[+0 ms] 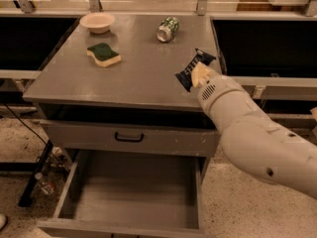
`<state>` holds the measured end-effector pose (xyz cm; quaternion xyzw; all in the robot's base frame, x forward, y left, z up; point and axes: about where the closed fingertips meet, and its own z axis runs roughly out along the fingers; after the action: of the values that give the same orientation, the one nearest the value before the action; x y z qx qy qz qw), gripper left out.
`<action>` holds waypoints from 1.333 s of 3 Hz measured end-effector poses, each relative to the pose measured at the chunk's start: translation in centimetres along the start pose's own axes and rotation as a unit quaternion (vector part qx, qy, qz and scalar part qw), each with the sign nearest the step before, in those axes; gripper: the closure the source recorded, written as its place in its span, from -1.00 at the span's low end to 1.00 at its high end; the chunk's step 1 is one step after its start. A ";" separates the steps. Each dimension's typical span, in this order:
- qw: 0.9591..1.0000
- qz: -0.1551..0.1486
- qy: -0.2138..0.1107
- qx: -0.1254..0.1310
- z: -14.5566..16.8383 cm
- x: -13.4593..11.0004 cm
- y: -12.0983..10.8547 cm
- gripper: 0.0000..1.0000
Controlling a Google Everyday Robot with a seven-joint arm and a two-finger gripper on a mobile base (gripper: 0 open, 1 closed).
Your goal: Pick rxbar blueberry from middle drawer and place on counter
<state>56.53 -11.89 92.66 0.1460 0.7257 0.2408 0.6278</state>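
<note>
The rxbar blueberry [192,68], a dark flat bar with pale lettering, is held tilted over the right part of the grey counter [133,68]. My gripper [197,74] is shut on its middle, at the tip of the white arm that reaches in from the lower right. Whether the bar touches the counter I cannot tell. Below, the middle drawer [133,192] stands pulled out with a bare grey floor.
On the counter lie a green-topped yellow sponge [103,54], a pale bowl [97,22] at the back left and a tipped green can [168,29] at the back. A closed drawer front with a black handle [129,137] sits above the open drawer.
</note>
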 end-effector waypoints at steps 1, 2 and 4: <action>1.000 0.021 0.001 -0.010 3.5 1.3 1.7 1.00; 0.998 0.041 0.015 -0.042 8.4 3.6 5.4 1.00; 0.996 0.036 0.059 -0.051 8.9 7.4 6.3 1.00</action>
<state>63.42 -1.28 88.93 0.1254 0.7423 0.3081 0.5817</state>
